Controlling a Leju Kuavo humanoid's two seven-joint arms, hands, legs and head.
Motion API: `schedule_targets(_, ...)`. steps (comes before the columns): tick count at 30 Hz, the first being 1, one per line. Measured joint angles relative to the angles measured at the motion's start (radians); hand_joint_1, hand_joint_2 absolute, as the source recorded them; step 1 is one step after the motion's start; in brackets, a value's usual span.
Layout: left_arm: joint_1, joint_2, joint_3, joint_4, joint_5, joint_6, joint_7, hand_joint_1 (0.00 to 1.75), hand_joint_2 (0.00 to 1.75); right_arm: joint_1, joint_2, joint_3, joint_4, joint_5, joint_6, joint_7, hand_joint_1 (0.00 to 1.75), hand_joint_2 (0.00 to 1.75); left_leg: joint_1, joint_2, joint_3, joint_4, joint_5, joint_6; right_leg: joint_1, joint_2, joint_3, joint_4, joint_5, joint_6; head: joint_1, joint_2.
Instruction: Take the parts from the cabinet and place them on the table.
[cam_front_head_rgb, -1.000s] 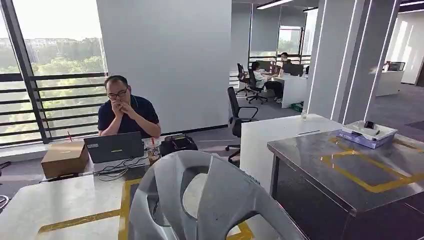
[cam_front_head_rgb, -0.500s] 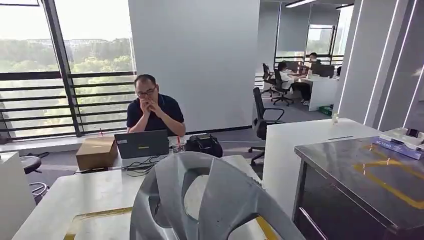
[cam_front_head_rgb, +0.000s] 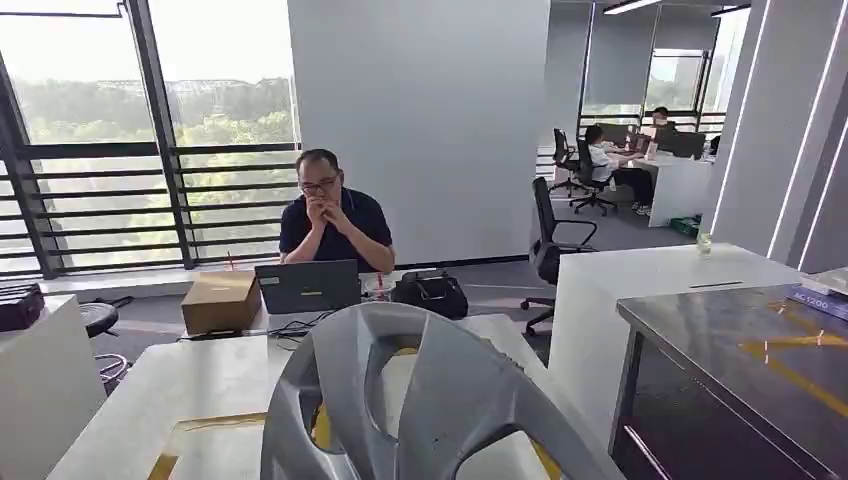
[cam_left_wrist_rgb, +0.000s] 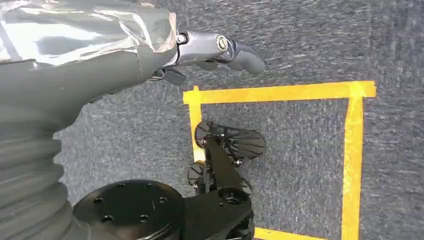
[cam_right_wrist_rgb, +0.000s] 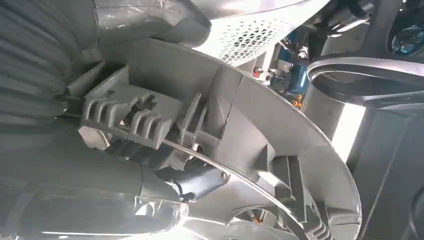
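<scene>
- I see the silver wheel cover held up close in front of the head camera, at the near centre, standing roughly upright with its spokes and cut-outs facing me.
- From the right wrist, my right hand grips the wheel cover from behind, on its ribbed grey back with the metal retaining ring; the thumb presses against that back side.
- My left hand hangs over the grey carpet, holding nothing; the thumb sticks out, and I cannot tell how the other fingers lie.
- On that carpet I see a square marked in yellow tape.
- The only writing I can make out is "C1200" on a blue box at the far right edge, on the dark metal table, which carries yellow tape lines.
- Behind the wheel cover lies a white table with yellow tape marks, partly hidden by the part.
- At its far end stand a cardboard box, a dark laptop, a cup and a black bag.
- A person sits behind the laptop, hands raised to the face.
- A white counter stands between the two tables, with a black office chair beyond it.
- Far right, more people sit at desks.
</scene>
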Motion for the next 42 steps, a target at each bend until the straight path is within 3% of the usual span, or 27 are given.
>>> schedule_targets(2,0.002,0.000,0.003,0.000,-0.010,0.000,0.000,0.00,1.75,0.001,0.000,0.000,-0.001,0.000,0.000,0.000,1.75,1.75,-0.003,-0.010,-0.002,-0.002,0.000,0.009,-0.002,-0.007,0.006,-0.006,0.001,0.010,0.000,0.000)
schedule_targets(3,0.002,-0.001,0.007,-0.002,-0.011,0.000,-0.003,0.00,1.75,0.002,-0.001,-0.001,-0.003,0.000,-0.001,0.001,1.75,1.75,0.009,-0.014,0.015,-0.017,0.010,0.022,-0.002,-0.003,-0.001,0.001,-0.005,0.016,-0.001,0.000)
schedule_targets(4,0.001,-0.003,0.008,-0.002,-0.017,0.000,-0.007,0.00,1.75,0.002,-0.001,-0.002,-0.004,0.000,-0.002,0.002,1.75,1.75,0.007,-0.017,0.017,-0.019,0.013,0.026,-0.004,0.019,-0.011,0.029,-0.021,0.015,0.002,0.000)
schedule_targets(7,-0.008,-0.004,0.015,-0.001,-0.023,-0.007,-0.018,0.00,1.75,0.011,-0.004,-0.008,-0.005,-0.008,-0.005,0.003,1.75,1.75,0.005,-0.029,0.015,-0.018,0.012,0.032,-0.006,0.045,-0.135,0.276,-0.121,0.005,0.004,0.000)
schedule_targets(8,-0.009,-0.004,0.017,0.003,-0.026,-0.010,-0.022,0.00,1.75,0.017,-0.005,-0.008,-0.005,-0.013,-0.006,0.005,1.75,1.75,0.003,-0.034,0.015,-0.018,0.012,0.033,-0.006,0.046,-0.167,0.334,-0.131,0.009,0.004,0.000)
schedule_targets(9,-0.011,-0.004,0.019,0.006,-0.029,-0.012,-0.027,0.00,1.75,0.021,-0.006,-0.008,-0.005,-0.016,-0.007,0.007,1.75,1.75,0.003,-0.039,0.016,-0.018,0.011,0.033,-0.007,0.046,-0.176,0.337,-0.122,0.015,0.005,0.000)
schedule_targets(10,-0.013,-0.004,0.023,0.009,-0.030,-0.012,-0.028,0.00,1.75,0.022,-0.008,-0.009,-0.005,-0.019,-0.007,0.008,1.75,1.75,0.003,-0.045,0.018,-0.017,0.011,0.032,-0.007,0.046,-0.154,0.282,-0.091,0.024,0.005,0.000)
schedule_targets(12,-0.016,-0.005,0.026,0.015,-0.032,-0.012,-0.030,0.00,1.75,0.022,-0.009,-0.012,-0.005,-0.021,-0.007,0.009,1.75,1.75,0.003,-0.054,0.022,-0.015,0.007,0.028,-0.008,0.046,-0.064,0.085,-0.009,0.038,0.005,0.000)
schedule_targets(13,-0.016,-0.005,0.027,0.016,-0.032,-0.012,-0.031,0.00,1.75,0.022,-0.009,-0.013,-0.005,-0.021,-0.007,0.009,1.75,1.75,0.002,-0.056,0.021,-0.013,0.004,0.023,-0.007,0.048,-0.030,0.007,0.015,0.033,0.006,0.000)
schedule_targets(14,-0.017,-0.004,0.027,0.016,-0.032,-0.012,-0.031,0.00,1.75,0.023,-0.009,-0.014,-0.006,-0.021,-0.007,0.009,1.75,1.75,-0.006,-0.060,0.019,-0.008,-0.001,0.016,-0.003,0.050,-0.024,0.004,0.019,0.019,0.005,0.000)
schedule_targets(17,-0.017,-0.004,0.032,0.021,-0.033,-0.011,-0.032,0.00,1.75,0.023,-0.009,-0.016,-0.006,-0.021,-0.007,0.010,1.75,1.75,-0.002,-0.059,0.017,-0.009,-0.002,0.007,0.002,0.050,-0.028,0.006,0.021,0.000,0.002,0.000)
schedule_targets(19,-0.016,-0.003,0.034,0.021,-0.033,-0.011,-0.032,0.00,1.75,0.022,-0.009,-0.016,-0.006,-0.021,-0.007,0.010,1.75,1.75,0.001,-0.051,0.007,0.015,-0.023,-0.005,-0.010,0.049,-0.023,0.002,0.023,-0.011,0.003,0.000)
schedule_targets(20,-0.017,-0.003,0.034,0.022,-0.033,-0.011,-0.032,0.00,1.75,0.022,-0.008,-0.016,-0.006,-0.022,-0.007,0.010,1.75,1.75,0.002,-0.045,-0.015,0.066,-0.055,-0.010,-0.010,0.049,-0.022,0.002,0.021,-0.014,-0.002,0.000)
schedule_targets(22,-0.019,-0.003,0.035,0.023,-0.033,-0.011,-0.032,0.00,1.75,0.022,-0.008,-0.016,-0.006,-0.022,-0.007,0.010,1.75,1.75,0.009,-0.040,-0.102,0.246,-0.136,-0.019,-0.008,0.048,-0.023,0.002,0.021,-0.015,-0.002,0.000)
schedule_targets(23,-0.018,-0.003,0.036,0.024,-0.034,-0.011,-0.032,0.00,1.75,0.023,-0.008,-0.016,-0.006,-0.022,-0.007,0.010,1.75,1.75,0.010,-0.038,-0.135,0.310,-0.153,-0.021,-0.007,0.048,-0.023,0.002,0.020,-0.016,-0.002,0.000)
schedule_targets(24,-0.019,-0.003,0.037,0.026,-0.036,-0.010,-0.032,0.00,1.75,0.023,-0.008,-0.016,-0.006,-0.021,-0.008,0.011,1.75,1.75,0.010,-0.035,-0.147,0.326,-0.144,-0.021,-0.007,0.048,-0.022,0.002,0.020,-0.016,-0.003,0.000)
schedule_targets(26,-0.020,-0.002,0.041,0.032,-0.042,-0.008,-0.032,0.00,1.75,0.023,-0.007,-0.016,-0.006,-0.021,-0.008,0.013,1.75,1.75,0.010,-0.035,-0.102,0.222,-0.073,-0.017,-0.006,0.049,-0.017,0.002,0.019,-0.016,-0.003,0.000)
schedule_targets(28,-0.022,0.000,0.042,0.032,-0.047,-0.002,-0.032,0.00,1.75,0.022,-0.006,-0.016,-0.007,-0.022,-0.008,0.013,1.75,1.75,0.007,-0.032,-0.005,0.026,0.013,-0.001,-0.004,0.049,-0.012,0.002,0.017,-0.016,-0.003,0.000)
schedule_targets(29,-0.025,0.002,0.043,0.034,-0.051,0.000,-0.032,0.00,1.75,0.022,-0.005,-0.016,-0.007,-0.023,-0.008,0.014,1.75,1.75,0.000,-0.029,0.006,0.000,-0.005,0.002,0.004,0.048,-0.014,0.003,0.015,-0.012,-0.003,0.000)
schedule_targets(32,-0.028,0.002,0.043,0.040,-0.053,0.002,-0.034,0.00,1.75,0.022,-0.005,-0.016,-0.008,-0.024,-0.008,0.014,1.75,1.75,-0.005,-0.032,0.001,0.000,-0.003,0.010,0.001,0.047,-0.015,0.000,0.016,0.002,-0.001,0.000)
schedule_targets(34,-0.029,0.002,0.045,0.040,-0.055,0.002,-0.035,0.00,1.75,0.022,-0.006,-0.017,-0.009,-0.027,-0.009,0.014,1.75,1.75,0.005,-0.032,0.020,-0.022,0.010,0.025,0.001,0.048,-0.022,0.013,0.008,0.010,-0.001,0.000)
schedule_targets(35,-0.031,0.002,0.045,0.040,-0.056,0.002,-0.036,0.00,1.75,0.020,-0.006,-0.018,-0.010,-0.029,-0.009,0.014,1.75,1.75,0.006,-0.032,0.021,-0.024,0.013,0.031,0.002,0.049,-0.045,0.056,-0.017,0.008,0.000,0.000)
schedule_targets(37,-0.032,0.002,0.047,0.042,-0.058,0.002,-0.036,0.00,1.75,0.022,-0.008,-0.018,-0.010,-0.030,-0.010,0.013,1.75,1.75,0.004,-0.033,0.020,-0.024,0.012,0.033,0.000,0.049,-0.124,0.218,-0.084,0.003,0.003,0.000)
schedule_targets(38,-0.032,0.002,0.048,0.044,-0.059,0.002,-0.036,0.00,1.75,0.023,-0.009,-0.018,-0.009,-0.030,-0.011,0.014,1.75,1.75,0.003,-0.033,0.019,-0.023,0.012,0.034,0.000,0.049,-0.166,0.300,-0.110,0.004,0.002,0.000)
schedule_targets(39,-0.031,0.002,0.049,0.047,-0.060,0.002,-0.036,0.00,1.75,0.024,-0.010,-0.018,-0.009,-0.030,-0.011,0.014,1.75,1.75,0.002,-0.034,0.019,-0.023,0.012,0.034,-0.001,0.049,-0.187,0.338,-0.113,0.011,0.003,0.000)
schedule_targets(40,-0.031,0.001,0.050,0.047,-0.060,0.002,-0.036,0.00,1.75,0.025,-0.012,-0.018,-0.009,-0.030,-0.012,0.014,1.75,1.75,0.002,-0.036,0.021,-0.023,0.011,0.033,-0.003,0.049,-0.179,0.316,-0.097,0.020,0.003,0.000)
schedule_targets(42,-0.032,0.000,0.051,0.047,-0.063,0.000,-0.036,0.00,1.75,0.025,-0.013,-0.018,-0.009,-0.031,-0.015,0.014,1.75,1.75,0.003,-0.042,0.025,-0.021,0.008,0.029,-0.008,0.049,-0.099,0.150,-0.026,0.039,0.004,0.000)
